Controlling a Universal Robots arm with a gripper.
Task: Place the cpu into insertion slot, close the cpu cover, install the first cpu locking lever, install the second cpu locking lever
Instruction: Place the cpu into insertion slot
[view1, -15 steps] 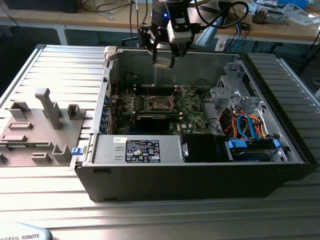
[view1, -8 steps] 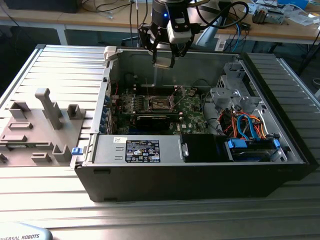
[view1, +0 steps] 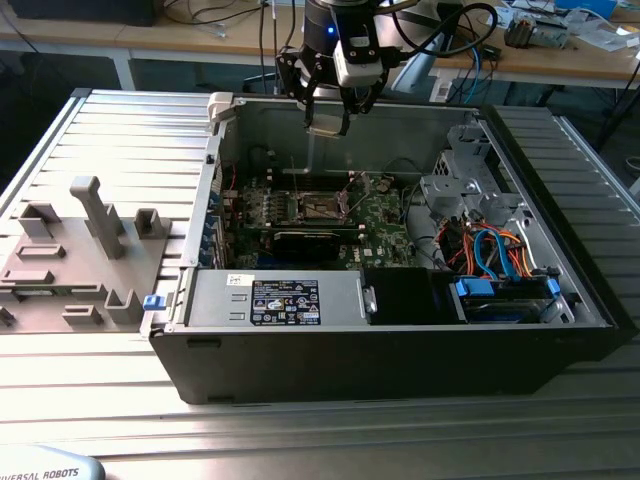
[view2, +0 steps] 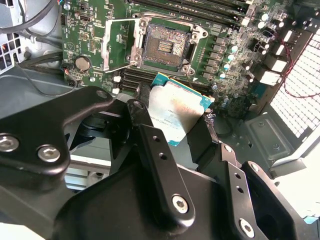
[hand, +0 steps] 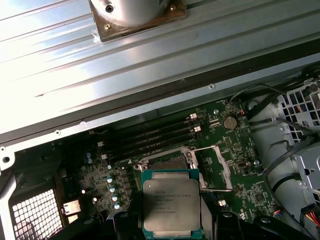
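Robot hand (view1: 327, 125) holds cpu over open PC case; none of the 4 steps done yet.

Black two-finger hand is clamped on opposite edges of the thin, square, silvery-grey cpu (hand: 171, 202) w/ green rim, which hangs in the air above the green motherboard (view1: 385, 215), not touching it. The insertion slot (view2: 165, 47), a dark square socket w/ silvery metal rim, sits near the motherboard's middle & is bare, contact grid exposed. In the first wrist view the cpu overlaps the slot's near edge, so it looks roughly lined up but well above. The silvery metal cpu cover (view2: 107, 47) stands swung open at the slot's side. Left, as I judge it: seat cpu, shut cover, both levers. The black & grey case (view1: 400, 340) lies on the ribbed metal table (view1: 300, 420).
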